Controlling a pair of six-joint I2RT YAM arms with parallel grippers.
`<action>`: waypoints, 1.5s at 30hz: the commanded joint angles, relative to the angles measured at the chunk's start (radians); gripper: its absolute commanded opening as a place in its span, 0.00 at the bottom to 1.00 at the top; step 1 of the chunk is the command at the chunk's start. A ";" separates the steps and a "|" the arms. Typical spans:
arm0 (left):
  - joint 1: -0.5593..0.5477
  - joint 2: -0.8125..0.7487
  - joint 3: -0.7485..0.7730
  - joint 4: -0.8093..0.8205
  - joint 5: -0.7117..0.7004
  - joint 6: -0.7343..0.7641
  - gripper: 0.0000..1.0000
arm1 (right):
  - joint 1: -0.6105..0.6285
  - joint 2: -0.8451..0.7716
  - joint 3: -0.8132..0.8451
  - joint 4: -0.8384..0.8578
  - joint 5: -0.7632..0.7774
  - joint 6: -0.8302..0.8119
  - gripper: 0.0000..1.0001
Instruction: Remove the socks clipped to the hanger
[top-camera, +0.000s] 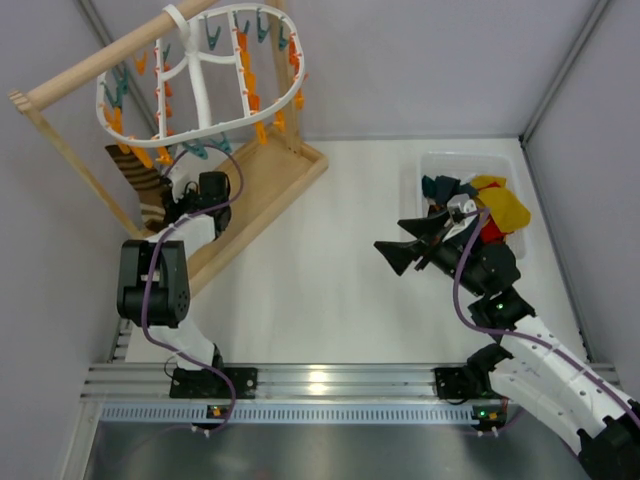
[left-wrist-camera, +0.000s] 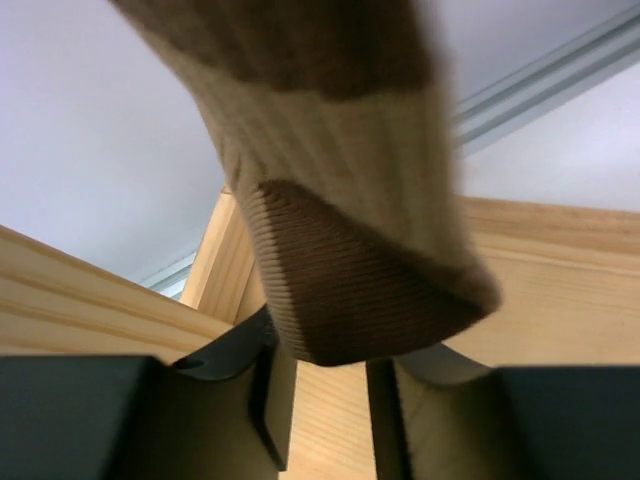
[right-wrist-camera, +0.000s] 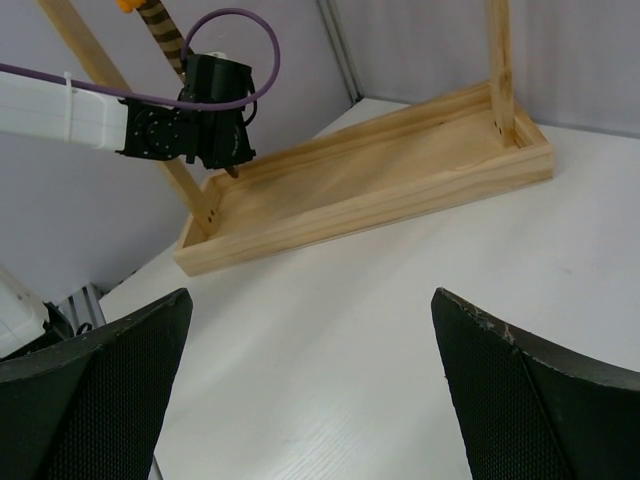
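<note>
The white oval hanger with orange and teal clips hangs from a wooden rod at the back left. One brown-and-cream striped sock hangs clipped at its lower left edge. My left gripper is right under it, jaws narrowed with a gap still showing, and the sock's brown toe lies over the fingertips. My right gripper hovers wide open above the white table, holding nothing. In the right wrist view the left gripper shows below the striped sock.
A clear bin at the back right holds several loose socks in yellow, red and dark colours. The stand's wooden base tray lies below the hanger. Grey walls close in at the left and right.
</note>
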 joint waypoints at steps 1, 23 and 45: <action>-0.045 -0.015 0.013 0.046 -0.044 0.021 0.37 | -0.017 -0.016 0.000 0.034 -0.016 -0.012 0.99; -0.099 -0.157 0.030 0.046 -0.114 0.128 0.58 | -0.017 -0.031 -0.004 0.051 -0.045 0.002 1.00; -0.074 -0.191 0.074 0.057 -0.055 0.167 0.22 | -0.017 -0.014 -0.009 0.076 -0.066 0.018 1.00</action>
